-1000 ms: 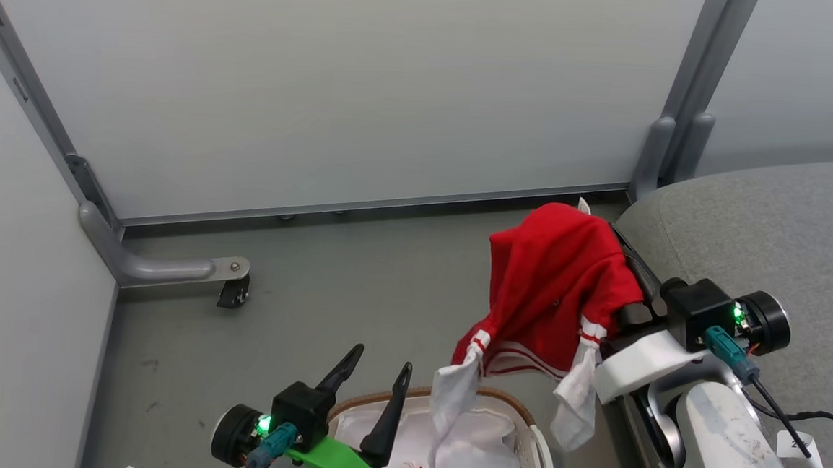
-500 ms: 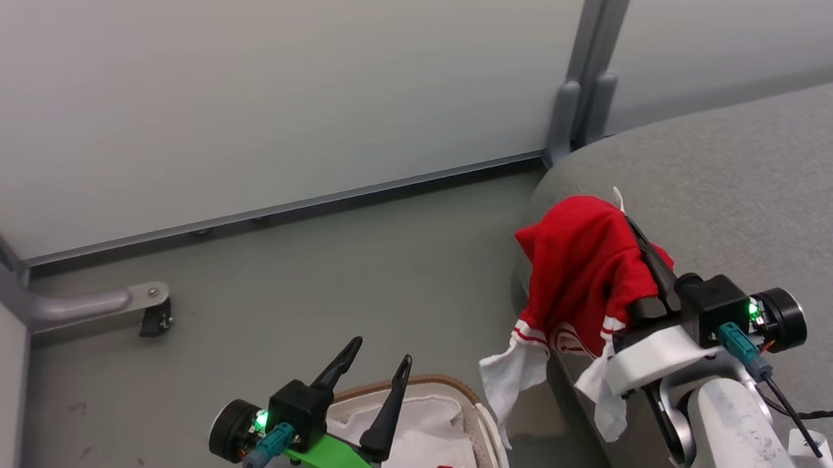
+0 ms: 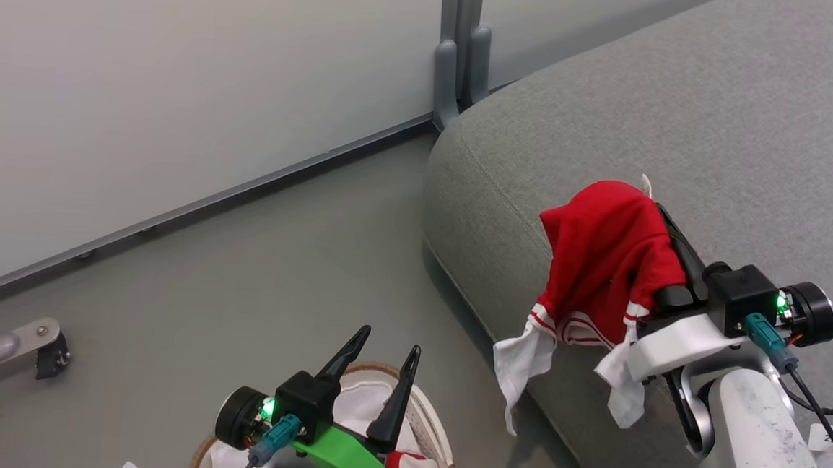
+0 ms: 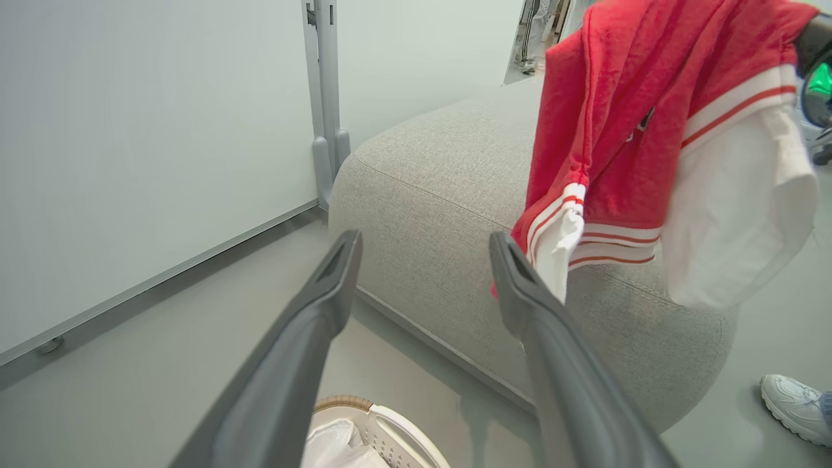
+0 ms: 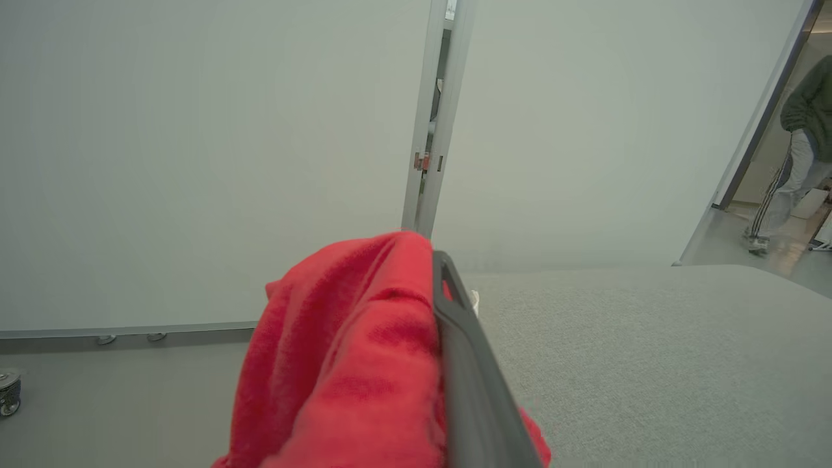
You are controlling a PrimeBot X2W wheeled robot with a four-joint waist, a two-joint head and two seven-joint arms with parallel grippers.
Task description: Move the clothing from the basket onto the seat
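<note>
Grey floor (image 3: 240, 274), seat (image 3: 683, 134) at right: right gripper (image 3: 662, 214) pinched on the red jersey (image 3: 603, 260), held over the seat's front edge for the drop, sleeves dangling off it; left gripper (image 3: 390, 339) spread, empty, over the basket (image 3: 440, 438).

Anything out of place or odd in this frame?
Nothing damaged or spilled. The red-and-white jersey garment hangs bunched from the shut right tool, its white sleeves dangling past the rounded edge of the grey fabric sofa. A person's white shoe stands near the sofa.
</note>
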